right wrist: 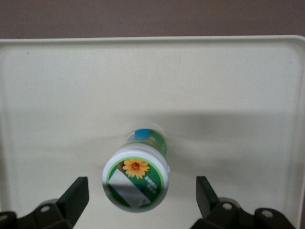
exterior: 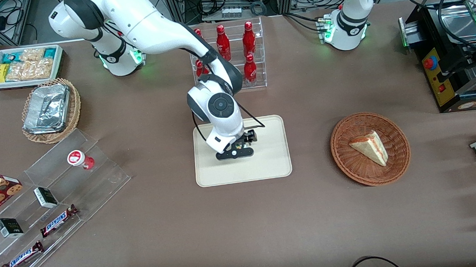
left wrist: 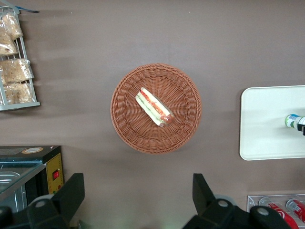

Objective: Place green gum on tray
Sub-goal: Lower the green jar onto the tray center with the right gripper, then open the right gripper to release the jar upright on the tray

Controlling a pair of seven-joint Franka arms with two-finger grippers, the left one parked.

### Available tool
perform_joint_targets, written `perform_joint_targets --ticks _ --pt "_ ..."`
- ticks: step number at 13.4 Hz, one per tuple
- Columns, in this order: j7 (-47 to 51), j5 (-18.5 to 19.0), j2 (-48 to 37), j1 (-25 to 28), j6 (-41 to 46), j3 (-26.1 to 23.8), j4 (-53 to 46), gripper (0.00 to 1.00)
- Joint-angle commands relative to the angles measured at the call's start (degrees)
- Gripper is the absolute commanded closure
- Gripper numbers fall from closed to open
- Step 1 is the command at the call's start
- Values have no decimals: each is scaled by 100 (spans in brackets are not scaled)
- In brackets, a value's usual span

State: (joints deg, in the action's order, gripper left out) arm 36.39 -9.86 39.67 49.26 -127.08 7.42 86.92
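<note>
The hand (exterior: 234, 150) hangs low over the middle of the tray (exterior: 266, 165), its two fingers (right wrist: 76, 195) spread wide and gripping nothing. The wrist view shows this plainly: the green gum (right wrist: 137, 177) stands upright on the tray (right wrist: 238, 95) between the fingers, with clear gaps on both sides, its white lid with the flower mark facing up. The front view hides the bottle under the arm's wrist, so only the black fingers and the cream surface around them appear there. The parked arm's camera catches a sliver of the bottle (left wrist: 294, 121) at the edge of its picture, on the tray (left wrist: 267, 143).

Outward on the counter (exterior: 168, 224), a wicker basket (exterior: 395, 138) holding a wedge sandwich (exterior: 370, 147) sits toward the parked arm's end. A clear rack of red bottles (exterior: 236, 53) stands farther from the front camera than the tray. Toward the working arm's end, a clear stepped stand (exterior: 56, 198) carries the red-lidded gum bottle (exterior: 79, 159) and chocolate bars (exterior: 59, 220).
</note>
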Motion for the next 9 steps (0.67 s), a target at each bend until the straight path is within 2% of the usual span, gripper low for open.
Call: perform_joint_targets --ticks 1,5,9 --pt "-290 2 -511 -66 752 40 -9 0" --pt "-719 11 -1145 -346 1763 40 -26 0" --pt "-1327 19 -1488 -847 2484 49 -26 0"
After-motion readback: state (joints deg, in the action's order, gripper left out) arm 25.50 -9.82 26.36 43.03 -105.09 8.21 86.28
